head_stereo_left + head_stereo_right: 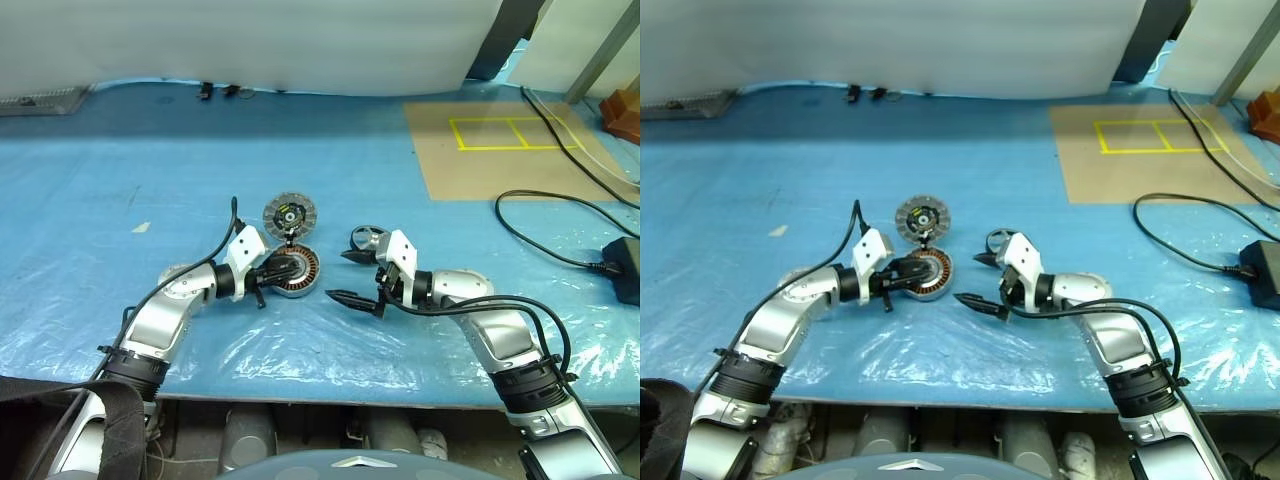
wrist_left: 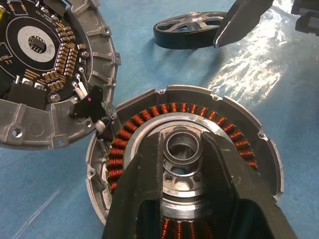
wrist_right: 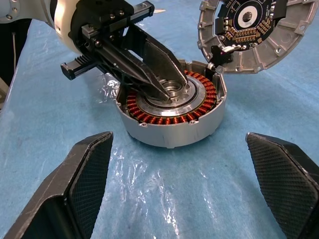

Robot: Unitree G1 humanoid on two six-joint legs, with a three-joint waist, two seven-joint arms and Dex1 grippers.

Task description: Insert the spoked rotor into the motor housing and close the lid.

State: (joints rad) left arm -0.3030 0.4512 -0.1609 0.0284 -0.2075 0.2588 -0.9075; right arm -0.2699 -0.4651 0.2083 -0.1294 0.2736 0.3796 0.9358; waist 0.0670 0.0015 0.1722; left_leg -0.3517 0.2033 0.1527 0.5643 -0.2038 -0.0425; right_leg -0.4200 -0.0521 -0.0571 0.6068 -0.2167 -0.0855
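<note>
Left gripper reaching over the motor housing, fingers slightly parted with the tips dipping at the central hub, not clamping anything as far as can be told. Right gripper hanging spread wide and empty just right of the housing, tips pointing toward it.

Head views only giving the layout: housing sitting flat on the blue table cover, open side facing up, lid flipped open behind it and lying back at a slant, inner face turned toward the robot. Spoked rotor lying flat on the cover just past the right gripper, well clear of the housing, not in yet.

Left wrist view getting the good stuff that the head views are missing: copper windings ringing the housing's dark centre, the silver hub showing between the two black fingers, and the lid's circuit-board face with a small hinge piece joining it to the housing rim. Also catching the rotor with its dark rim and spokes, axis pointing up, and one tip of the other gripper in front of it.

Right wrist view showing the housing's plain grey side wall and the left fingertips resting right at the hub.
</note>
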